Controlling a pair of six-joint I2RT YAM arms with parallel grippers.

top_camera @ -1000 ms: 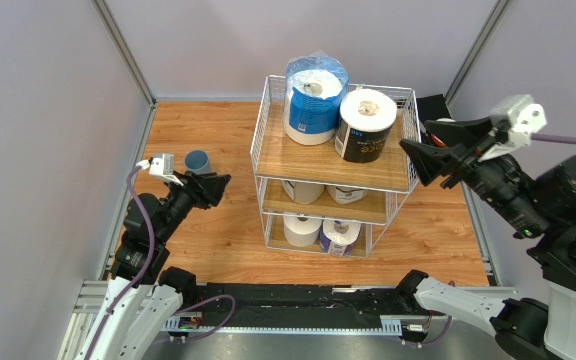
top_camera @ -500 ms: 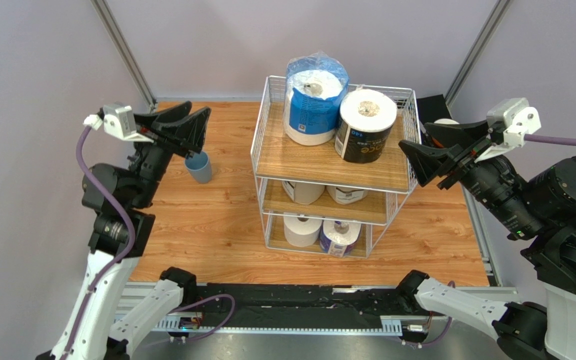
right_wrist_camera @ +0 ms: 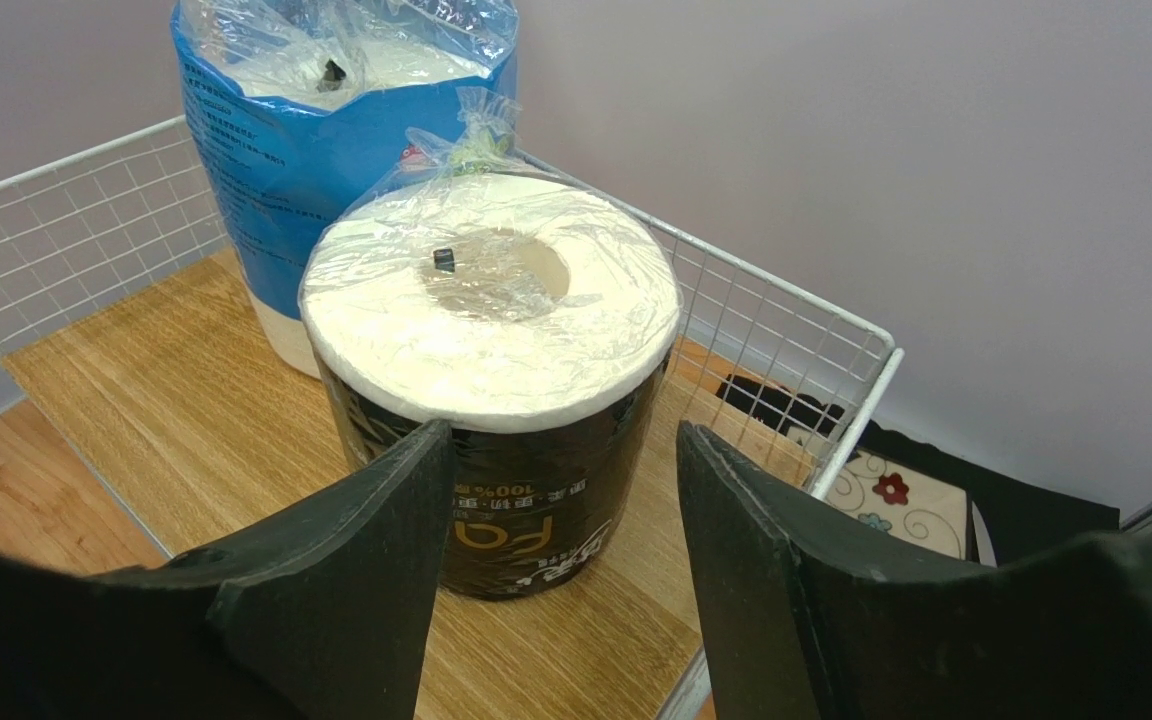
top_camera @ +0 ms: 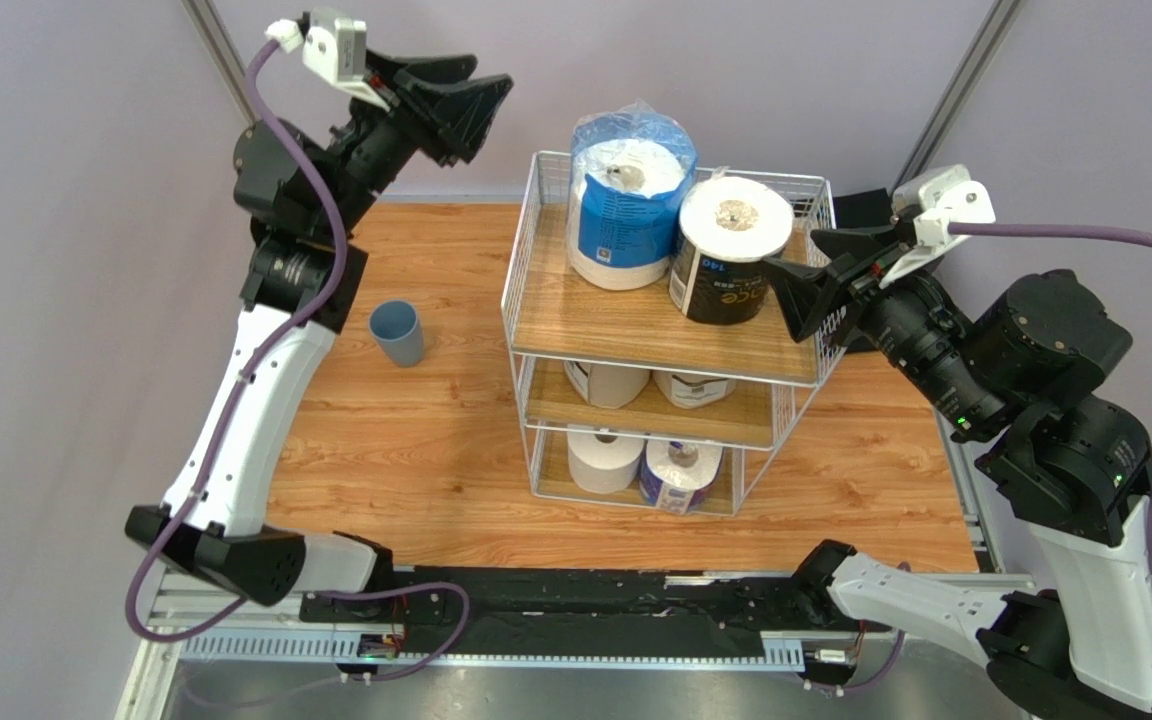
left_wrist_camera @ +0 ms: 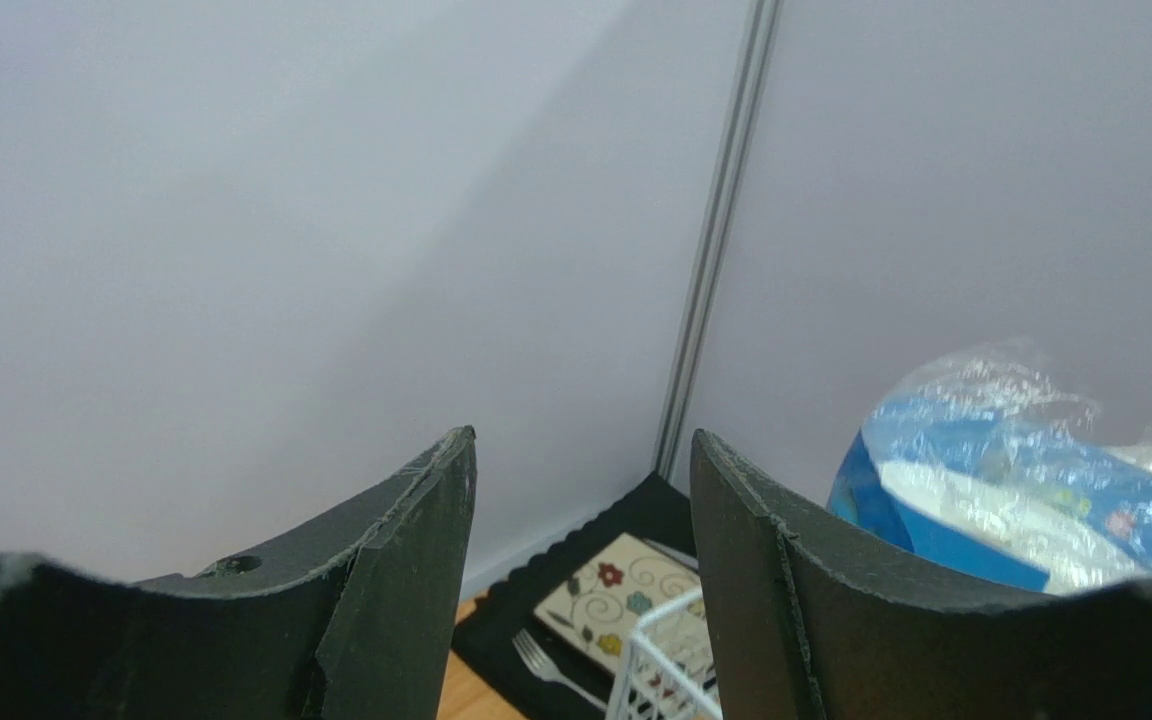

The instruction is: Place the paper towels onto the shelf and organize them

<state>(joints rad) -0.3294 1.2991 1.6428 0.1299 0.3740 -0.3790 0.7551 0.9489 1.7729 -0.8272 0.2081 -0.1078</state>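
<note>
Fig. Robotics lab test cell. Plain pale-grey panel walls [top_camera: 71, 300], joined by aluminium corner posts [top_camera: 247, 105], box in wood-grain worktop [top_camera: 432, 435]. Two white-and-black arms, left arm [top_camera: 259, 390] and right arm [top_camera: 1078, 450], rise from metal mounting rail [top_camera: 582, 615] at near edge. Purple cable [top_camera: 294, 143] runs to wrist-mounted camera [top_camera: 330, 36]. Staged household props: wire shelf [top_camera: 597, 323] stocked with paper towels [top_camera: 627, 203]; blue cup [top_camera: 397, 332] on worktop beside it.
</note>
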